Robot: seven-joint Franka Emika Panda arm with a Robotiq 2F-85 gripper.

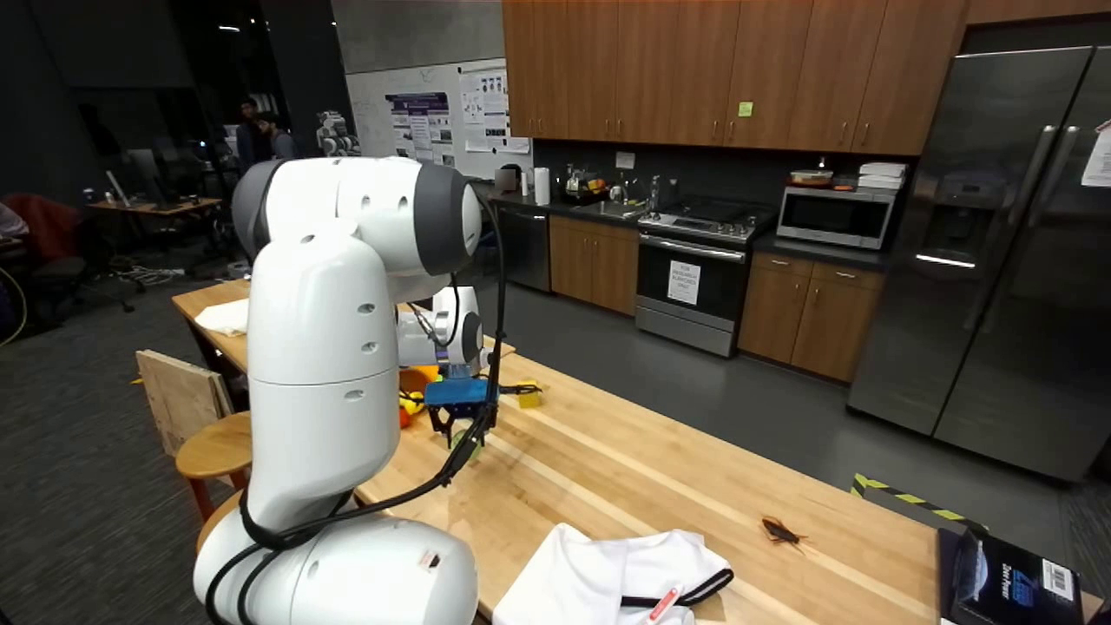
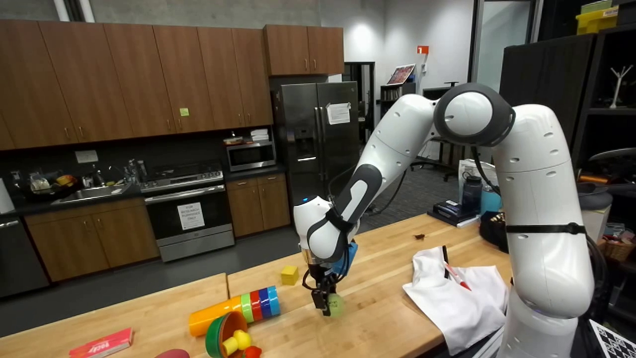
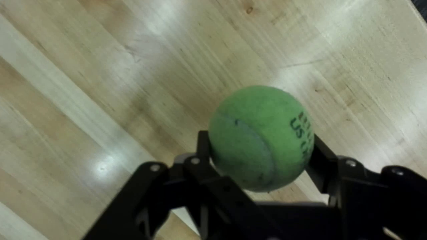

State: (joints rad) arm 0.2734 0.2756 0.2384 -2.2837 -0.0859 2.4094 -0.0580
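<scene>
A green tennis ball (image 3: pixel 260 136) with dark lettering on its side sits between the two black fingers of my gripper (image 3: pixel 261 148). Both fingertips press against it, one on each side, so the jaws are shut on it. In an exterior view the ball (image 2: pixel 336 305) shows just beside the dark fingers, low over the wooden table (image 2: pixel 377 323). Whether it touches the tabletop I cannot tell. The blue-topped gripper (image 1: pixel 465 440) also appears in an exterior view, pointing down, with the ball partly hidden behind a cable. A yellow cube (image 2: pixel 289 275) lies on the table not far from it.
Stacked coloured cups (image 2: pixel 233 308) lie on their side near a green cup (image 2: pixel 214 337) and a yellow toy (image 2: pixel 242 339). A red box (image 2: pixel 102 344) lies farther along. A white cloth (image 1: pixel 599 573) bears a red marker (image 1: pixel 664 605); a dark insect-like object (image 1: pixel 781 530) lies beyond.
</scene>
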